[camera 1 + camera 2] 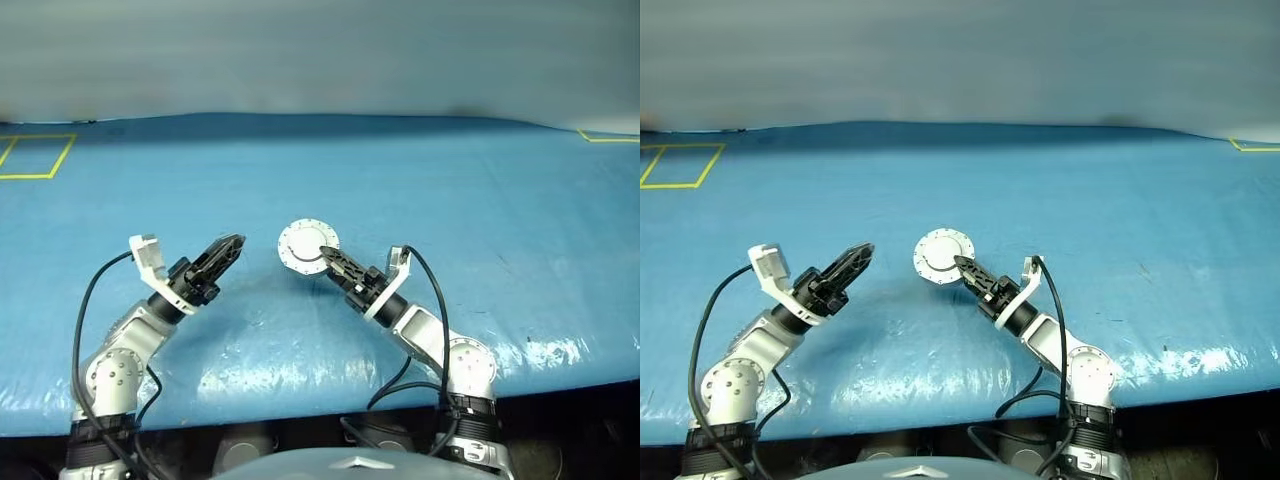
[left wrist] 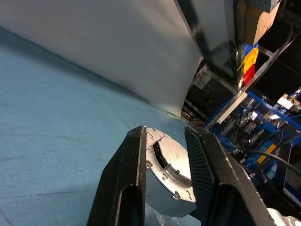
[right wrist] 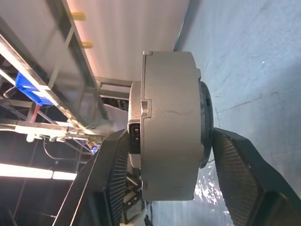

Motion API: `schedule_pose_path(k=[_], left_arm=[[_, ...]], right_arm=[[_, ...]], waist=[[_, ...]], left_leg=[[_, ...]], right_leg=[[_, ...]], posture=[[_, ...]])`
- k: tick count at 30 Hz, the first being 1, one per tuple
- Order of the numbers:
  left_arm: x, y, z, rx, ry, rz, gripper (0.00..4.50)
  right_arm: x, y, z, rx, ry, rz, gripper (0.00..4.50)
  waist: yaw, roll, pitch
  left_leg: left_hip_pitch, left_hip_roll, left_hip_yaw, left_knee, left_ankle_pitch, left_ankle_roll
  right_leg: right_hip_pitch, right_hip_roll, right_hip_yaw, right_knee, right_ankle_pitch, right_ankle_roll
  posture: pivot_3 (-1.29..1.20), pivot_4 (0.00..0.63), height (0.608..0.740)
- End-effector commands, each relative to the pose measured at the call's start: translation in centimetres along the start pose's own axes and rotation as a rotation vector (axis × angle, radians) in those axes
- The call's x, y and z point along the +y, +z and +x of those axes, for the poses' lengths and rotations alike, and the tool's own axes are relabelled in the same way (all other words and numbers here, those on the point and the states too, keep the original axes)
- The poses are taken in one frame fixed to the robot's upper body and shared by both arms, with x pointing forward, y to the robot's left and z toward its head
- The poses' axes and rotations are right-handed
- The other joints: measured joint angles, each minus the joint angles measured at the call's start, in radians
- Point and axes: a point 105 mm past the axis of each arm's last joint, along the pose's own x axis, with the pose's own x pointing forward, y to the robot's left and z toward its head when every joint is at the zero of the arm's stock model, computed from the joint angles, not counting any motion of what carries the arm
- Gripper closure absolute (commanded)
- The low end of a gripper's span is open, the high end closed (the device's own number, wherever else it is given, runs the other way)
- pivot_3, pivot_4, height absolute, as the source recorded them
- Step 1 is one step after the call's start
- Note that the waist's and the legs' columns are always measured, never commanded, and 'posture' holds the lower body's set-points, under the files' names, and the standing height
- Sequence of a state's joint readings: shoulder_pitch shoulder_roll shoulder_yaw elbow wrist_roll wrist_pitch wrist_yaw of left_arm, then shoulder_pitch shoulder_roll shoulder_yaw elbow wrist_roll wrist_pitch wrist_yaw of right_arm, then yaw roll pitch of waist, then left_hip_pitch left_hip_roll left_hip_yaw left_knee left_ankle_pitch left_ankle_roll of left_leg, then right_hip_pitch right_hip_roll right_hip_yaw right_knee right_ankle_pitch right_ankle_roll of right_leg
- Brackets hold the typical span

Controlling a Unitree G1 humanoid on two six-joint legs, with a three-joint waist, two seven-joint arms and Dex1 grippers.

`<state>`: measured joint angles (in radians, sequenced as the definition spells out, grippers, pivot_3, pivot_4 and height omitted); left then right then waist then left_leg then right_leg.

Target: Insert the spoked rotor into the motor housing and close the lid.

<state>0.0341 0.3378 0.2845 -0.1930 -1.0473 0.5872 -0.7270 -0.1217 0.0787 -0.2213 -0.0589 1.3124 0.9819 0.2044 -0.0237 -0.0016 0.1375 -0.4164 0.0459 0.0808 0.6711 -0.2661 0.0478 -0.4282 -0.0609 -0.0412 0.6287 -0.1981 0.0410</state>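
From the head camera, my right claw [image 1: 327, 252] pinches the motor housing [image 1: 306, 245] by its edge, lifted above the blue worktop [image 1: 450, 200], its plain round lid [image 1: 305, 241] facing me and looking shut. I judge the job close to finished, with setting it down left. My left claw [image 1: 231, 246] hangs just beside, angled toward it, holding nothing. Left wrist camera: fingers [image 2: 129, 179] spread, housing visible past them, untouched. Right wrist camera: the housing sits edge-on, squeezed between both pads [image 3: 115, 188]. I can't see the rotor.
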Motion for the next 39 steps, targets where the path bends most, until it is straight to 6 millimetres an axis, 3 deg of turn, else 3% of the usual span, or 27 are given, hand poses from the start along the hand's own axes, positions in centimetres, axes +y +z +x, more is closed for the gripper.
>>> schedule_pose_path(k=[1, 5, 6, 10, 20, 26, 33, 36, 39], left_arm=[[-0.4, 0.4, -0.6, -0.077, -0.015, -0.121, 1.55], [-0.3, -2.0, -1.2, -0.026, -0.014, -0.249, 0.19], [-0.6, -2.3, -0.9, -0.037, -0.028, -0.274, 0.05], [-2.5, -2.8, 0.5, -0.042, -0.129, -0.359, 0.05], [-3.0, -4.1, 3.4, -0.095, -0.180, -0.452, 0.05], [-2.0, -4.6, 5.1, -0.119, -0.129, -0.442, 0.05], [-1.7, -5.1, 5.7, -0.101, -0.113, -0.432, 0.05], [-1.8, -5.5, 5.7, -0.076, -0.116, -0.435, 0.66], [-1.2, -6.1, 5.8, -0.048, -0.057, -0.376, 1.65]], right_arm=[[5.1, -0.4, 1.9, 0.009, 0.222, -0.012, 2.14], [5.9, -0.9, 2.2, 0.036, 0.243, -0.014, 2.14], [6.2, -1.1, 2.2, 0.045, 0.251, -0.026, 2.14], [6.7, -1.4, 2.1, 0.067, 0.258, -0.050, 2.14], [6.8, -1.4, 2.1, 0.091, 0.241, -0.076, 2.14], [6.5, -1.4, 2.2, 0.092, 0.221, -0.076, 2.14], [6.2, -1.4, 2.2, 0.087, 0.203, -0.074, 2.14], [6.2, -1.5, 2.2, 0.089, 0.203, -0.073, 2.14], [6.1, -1.6, 2.2, 0.094, 0.197, -0.076, 2.14]], waist=[[0.000, -0.001, 0.000], [0.000, -0.001, 0.000], [0.000, -0.001, 0.001], [0.004, -0.002, 0.001], [0.004, -0.002, 0.001], [0.004, -0.002, 0.001], [0.004, -0.002, 0.001], [0.004, -0.002, 0.001], [0.004, -0.002, 0.001]], left_leg=[[0.000, 0.000, 0.000, 0.000, 0.000, 0.000], [0.000, 0.000, 0.000, 0.000, 0.000, 0.000], [0.000, 0.000, 0.000, 0.000, 0.000, 0.000], [-0.001, 0.000, -0.001, 0.002, 0.000, 0.000], [-0.001, -0.001, 0.000, 0.003, 0.000, 0.001], [-0.001, -0.002, 0.000, 0.004, 0.000, 0.001], [-0.001, -0.002, 0.000, 0.005, 0.000, 0.001], [-0.002, -0.002, -0.001, 0.006, -0.001, 0.001], [-0.002, -0.002, -0.001, 0.007, -0.001, 0.002]], right_leg=[[0.000, 0.000, 0.000, 0.000, 0.000, 0.000], [0.000, 0.000, 0.000, 0.000, 0.000, 0.000], [0.000, 0.000, 0.000, 0.000, 0.000, 0.000], [0.000, 0.000, 0.000, 0.000, 0.000, -0.001], [0.001, 0.000, 0.001, 0.000, -0.001, -0.002], [0.001, 0.001, 0.001, 0.000, 0.000, -0.001], [0.001, 0.001, 0.001, 0.000, 0.001, 0.000], [0.001, 0.001, 0.001, 0.000, 0.001, 0.002], [0.001, 0.001, 0.001, 0.000, 0.001, 0.001]], posture=[[0.00, 0.150, 0.740], [0.00, 0.150, 0.740], [0.00, 0.150, 0.740], [0.00, 0.150, 0.740], [0.00, 0.150, 0.740], [0.00, 0.150, 0.740], [0.00, 0.150, 0.740], [0.00, 0.150, 0.740], [0.00, 0.150, 0.740]])
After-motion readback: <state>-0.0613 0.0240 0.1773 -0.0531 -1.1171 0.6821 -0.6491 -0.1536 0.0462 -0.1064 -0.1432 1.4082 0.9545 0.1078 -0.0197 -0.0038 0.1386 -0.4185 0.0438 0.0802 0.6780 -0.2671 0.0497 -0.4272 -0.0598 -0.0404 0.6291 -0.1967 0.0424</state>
